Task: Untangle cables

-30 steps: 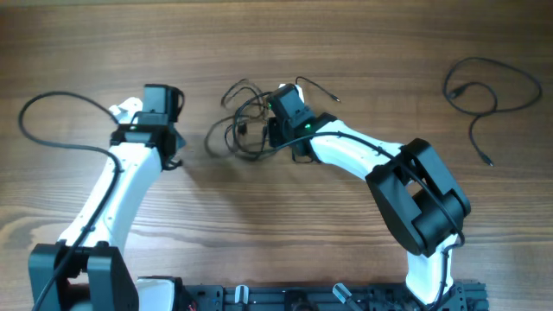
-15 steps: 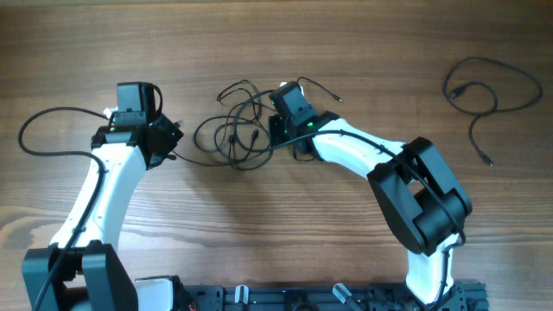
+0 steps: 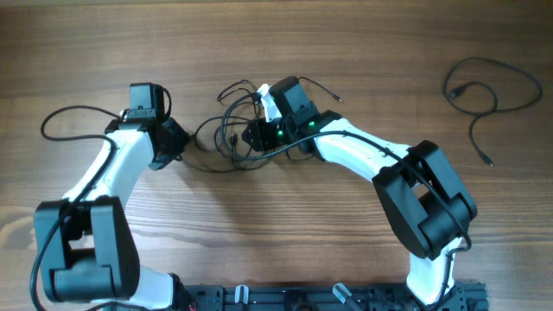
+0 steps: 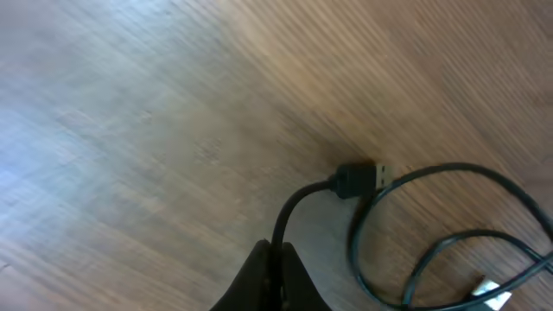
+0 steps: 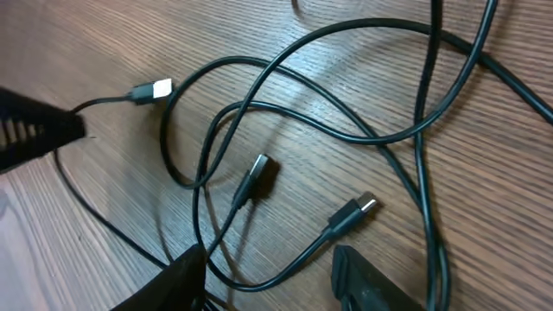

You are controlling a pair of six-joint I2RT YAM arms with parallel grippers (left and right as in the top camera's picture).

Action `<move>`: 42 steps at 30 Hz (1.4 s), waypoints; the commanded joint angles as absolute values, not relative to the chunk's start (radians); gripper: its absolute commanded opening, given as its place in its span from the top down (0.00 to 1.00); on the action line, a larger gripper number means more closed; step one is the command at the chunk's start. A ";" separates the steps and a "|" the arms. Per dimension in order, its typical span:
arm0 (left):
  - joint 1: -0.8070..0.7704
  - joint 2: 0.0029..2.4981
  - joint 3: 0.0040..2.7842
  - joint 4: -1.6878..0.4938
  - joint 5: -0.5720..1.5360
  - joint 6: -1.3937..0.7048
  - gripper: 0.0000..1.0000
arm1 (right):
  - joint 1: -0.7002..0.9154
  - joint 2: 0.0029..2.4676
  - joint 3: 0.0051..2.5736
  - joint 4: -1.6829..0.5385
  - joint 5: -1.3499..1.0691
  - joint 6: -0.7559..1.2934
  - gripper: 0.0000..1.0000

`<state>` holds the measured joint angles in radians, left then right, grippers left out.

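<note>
While the left gripper (image 4: 275,263) clamps one cable (image 4: 298,203) near its plug (image 4: 363,179), the right gripper (image 5: 270,275) hovers, jaws parted and empty, over the tangle (image 3: 235,130) at far centre. Pulling apart looks underway; next the right needs a hold on a crossing loop.

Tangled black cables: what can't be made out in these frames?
- Overhead: tangle of thin black cables is partly hidden under the black-and-white right arm; crossing order too fine to read.
- Left wrist: left gripper is shut on a plug-ended black cord; the cord's remainder is hidden behind the gripper; upper left blurred.
- Right wrist: loops cut off at top and right edges, beyond the open right gripper.
</note>
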<state>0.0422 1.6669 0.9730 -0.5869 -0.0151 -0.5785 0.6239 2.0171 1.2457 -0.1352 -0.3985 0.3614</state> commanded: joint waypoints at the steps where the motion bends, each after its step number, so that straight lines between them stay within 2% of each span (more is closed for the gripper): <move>1: 0.039 1.680 0.974 -0.548 0.130 -0.474 0.96 | 0.635 1.994 1.237 -0.131 -0.341 0.418 0.46; 5: 0.039 1.680 0.974 -0.541 0.175 -0.474 0.96 | 0.637 2.007 1.237 -0.107 -0.282 0.452 0.41; 10: 0.010 1.680 0.974 -0.510 0.275 -0.402 0.96 | 0.637 2.026 1.237 -0.101 -0.229 0.474 0.41; 12: -0.013 1.680 0.974 -0.501 0.292 -0.381 0.91 | 0.637 2.026 1.237 -0.101 -0.227 0.474 0.41; 15: -0.050 1.680 0.974 -0.488 0.293 -0.347 0.74 | 0.637 2.026 1.237 -0.105 -0.227 0.474 0.41; 16: -0.060 1.680 0.974 -0.484 0.293 -0.340 0.65 | 0.637 2.026 1.237 -0.110 -0.224 0.474 0.41; 18: -0.087 1.680 0.974 -0.474 0.291 -0.320 0.27 | 0.637 2.026 1.237 -0.120 -0.223 0.473 0.41; 19: -0.098 1.680 0.974 -0.472 0.290 -0.317 0.17 | 0.637 2.026 1.237 -0.124 -0.223 0.472 0.41; 23: -0.109 1.680 0.974 -0.470 0.254 -0.322 0.00 | 0.636 2.026 1.237 -0.129 -0.205 0.472 0.39; 29: -0.108 1.680 0.974 -0.465 0.114 -0.427 0.00 | 0.636 2.030 1.237 -0.128 -0.206 0.481 0.34; 34: -0.097 1.665 1.007 -0.425 0.251 -0.434 0.00 | 0.636 2.054 1.237 -0.118 -0.206 0.562 0.29; 38: -0.096 1.655 1.052 -0.382 0.264 -0.434 0.05 | 0.633 2.078 1.237 -0.116 -0.197 0.588 0.27; 39: -0.096 1.655 1.052 -0.364 0.265 -0.434 0.08 | 0.630 2.081 1.237 -0.119 -0.193 0.595 0.24; 42: -0.102 1.671 1.052 -0.340 0.263 -0.434 0.33 | 0.627 2.082 1.237 -0.136 -0.167 0.612 0.24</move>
<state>-0.1036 1.6718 1.0302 -0.3515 0.2394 -0.4316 0.6319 2.0579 1.2457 -0.1188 -0.2150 0.5735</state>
